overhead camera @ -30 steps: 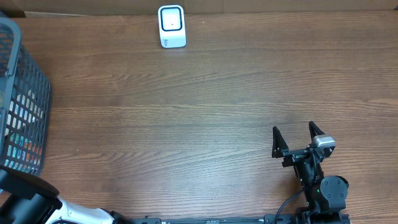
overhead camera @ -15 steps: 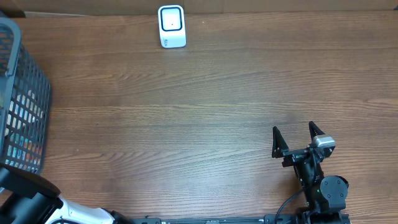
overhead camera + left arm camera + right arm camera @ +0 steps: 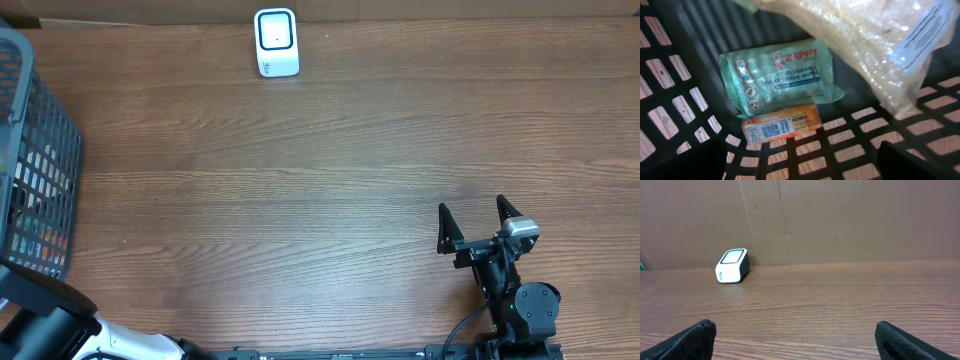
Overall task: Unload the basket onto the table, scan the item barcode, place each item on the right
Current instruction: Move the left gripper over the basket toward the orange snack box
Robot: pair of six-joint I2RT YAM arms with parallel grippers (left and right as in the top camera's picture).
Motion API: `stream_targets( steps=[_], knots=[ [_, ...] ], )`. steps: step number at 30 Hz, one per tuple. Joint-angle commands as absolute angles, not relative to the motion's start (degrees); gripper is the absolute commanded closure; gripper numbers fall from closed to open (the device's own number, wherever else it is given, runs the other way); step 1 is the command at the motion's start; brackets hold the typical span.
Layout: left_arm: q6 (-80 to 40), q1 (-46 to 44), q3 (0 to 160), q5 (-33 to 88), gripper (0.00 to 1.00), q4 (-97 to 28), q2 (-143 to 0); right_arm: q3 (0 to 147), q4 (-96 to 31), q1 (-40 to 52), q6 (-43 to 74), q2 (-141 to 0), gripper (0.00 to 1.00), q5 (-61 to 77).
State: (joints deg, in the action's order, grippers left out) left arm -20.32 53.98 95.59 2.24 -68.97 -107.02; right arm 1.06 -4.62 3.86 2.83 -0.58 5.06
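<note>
The left gripper [image 3: 800,165] hangs in the basket [image 3: 45,140] at the overhead frame's left edge, jaws wide and empty. Below it, a small orange packet [image 3: 781,125] lies barcode up at the wrist view's lower centre, just below a green wipes pack [image 3: 780,75] and near a clear bag [image 3: 875,40]. The right gripper [image 3: 478,222], lower right, is equally wide and empty, well apart from the white scanner [image 3: 276,42] at the top edge.
</note>
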Motion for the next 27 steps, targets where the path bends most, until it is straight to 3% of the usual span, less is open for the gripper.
stream_targets(
  steps=[1, 27],
  knots=[
    [-17.0, 53.6, 93.8, 1.3, 0.01, -68.2, -107.5, 0.5, -4.4, 4.2, 3.0, -0.2, 0.00, 4.5],
    [-12.3, 53.6, 87.5, 3.6, 0.01, -63.6, -107.5, 0.5, -4.4, 4.2, 3.0, -0.2, 0.00, 4.5]
  ],
)
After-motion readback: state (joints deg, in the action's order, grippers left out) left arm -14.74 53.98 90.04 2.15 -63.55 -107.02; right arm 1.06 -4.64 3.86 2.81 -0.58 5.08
